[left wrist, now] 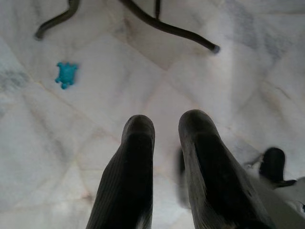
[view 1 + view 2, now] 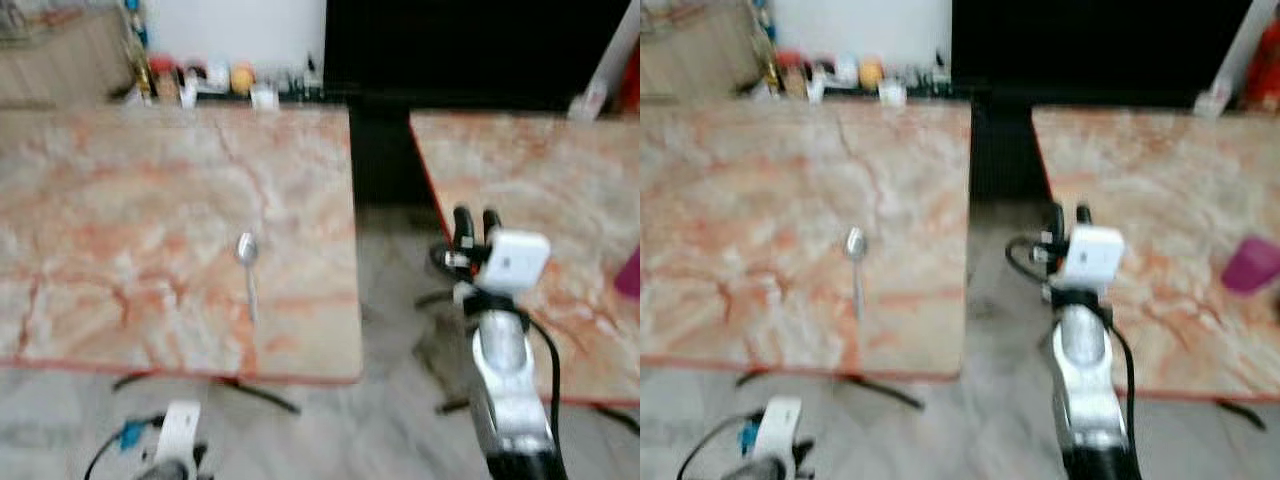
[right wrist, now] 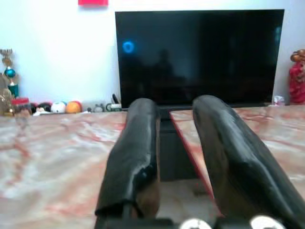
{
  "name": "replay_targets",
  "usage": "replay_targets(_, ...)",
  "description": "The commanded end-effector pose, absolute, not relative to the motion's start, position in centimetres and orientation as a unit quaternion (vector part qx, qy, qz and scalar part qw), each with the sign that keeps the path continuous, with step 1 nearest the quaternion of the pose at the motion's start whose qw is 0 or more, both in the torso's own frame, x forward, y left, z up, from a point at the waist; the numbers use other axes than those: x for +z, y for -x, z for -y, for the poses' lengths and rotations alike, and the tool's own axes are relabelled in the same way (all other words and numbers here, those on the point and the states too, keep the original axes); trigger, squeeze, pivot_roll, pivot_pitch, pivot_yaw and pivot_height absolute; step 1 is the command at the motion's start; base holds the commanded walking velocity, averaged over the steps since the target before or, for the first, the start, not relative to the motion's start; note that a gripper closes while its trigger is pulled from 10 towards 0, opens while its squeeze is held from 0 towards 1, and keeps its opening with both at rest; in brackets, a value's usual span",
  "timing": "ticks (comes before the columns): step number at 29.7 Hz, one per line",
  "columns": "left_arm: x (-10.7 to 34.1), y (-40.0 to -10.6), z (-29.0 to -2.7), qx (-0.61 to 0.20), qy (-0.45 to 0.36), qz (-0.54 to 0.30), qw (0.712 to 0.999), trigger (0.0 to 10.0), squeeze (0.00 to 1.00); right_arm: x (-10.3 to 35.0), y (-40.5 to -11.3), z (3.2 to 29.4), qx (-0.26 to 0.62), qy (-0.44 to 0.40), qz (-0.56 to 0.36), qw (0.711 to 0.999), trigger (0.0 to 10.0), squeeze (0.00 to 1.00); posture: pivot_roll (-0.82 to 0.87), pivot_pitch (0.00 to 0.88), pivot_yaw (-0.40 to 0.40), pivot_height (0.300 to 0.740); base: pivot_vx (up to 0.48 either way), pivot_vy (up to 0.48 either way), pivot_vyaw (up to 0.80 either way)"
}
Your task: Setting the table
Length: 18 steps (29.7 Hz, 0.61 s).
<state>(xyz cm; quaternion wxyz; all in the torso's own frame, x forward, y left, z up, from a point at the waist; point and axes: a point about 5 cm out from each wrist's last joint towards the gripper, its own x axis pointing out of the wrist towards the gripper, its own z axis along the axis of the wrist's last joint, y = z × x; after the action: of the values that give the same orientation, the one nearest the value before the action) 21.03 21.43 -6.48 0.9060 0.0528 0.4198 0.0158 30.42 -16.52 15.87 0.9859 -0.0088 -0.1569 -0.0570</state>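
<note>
A spoon point(image 2: 247, 270) lies on the left tabletop point(image 2: 120, 230), near its right edge. An open strip of floor point(image 2: 385, 330) separates that edge from the second tabletop point(image 2: 1160, 230), which carries a pink cup point(image 2: 1252, 264). The right gripper point(image 2: 476, 226) is raised over this gap, jaws apart and empty. The left gripper point(image 1: 164, 138) hangs over the floor, jaws slightly parted, empty.

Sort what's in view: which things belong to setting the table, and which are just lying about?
Job:
- spoon on the left table
- right table
- pink cup on the right table, possibly
- right gripper, empty, raised between the tables

Lying about:
- television
- trinkets along the wall
- blue toy on the floor
</note>
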Motion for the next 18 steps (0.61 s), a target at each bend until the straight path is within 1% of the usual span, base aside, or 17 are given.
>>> replay_targets(1, -6.32, -21.07, -22.15, 0.021, -0.063, -0.422, 0.904, 10.0, 0.00, 16.38, -30.51, 16.04, -0.050, 0.005, 0.166, 0.985, 10.0, 0.00, 0.08, 0.000, -0.037, 0.740, 0.000, 0.480, 0.00)
replay_targets(18, -6.10, -21.46, -22.10, 0.022, -0.060, -0.417, 0.907, 10.0, 0.00, 16.33, -30.78, 15.83, -0.048, -0.001, 0.158, 0.986, 10.0, 0.00, 0.09, 0.000, -0.037, 0.740, 0.000, 0.480, 0.00)
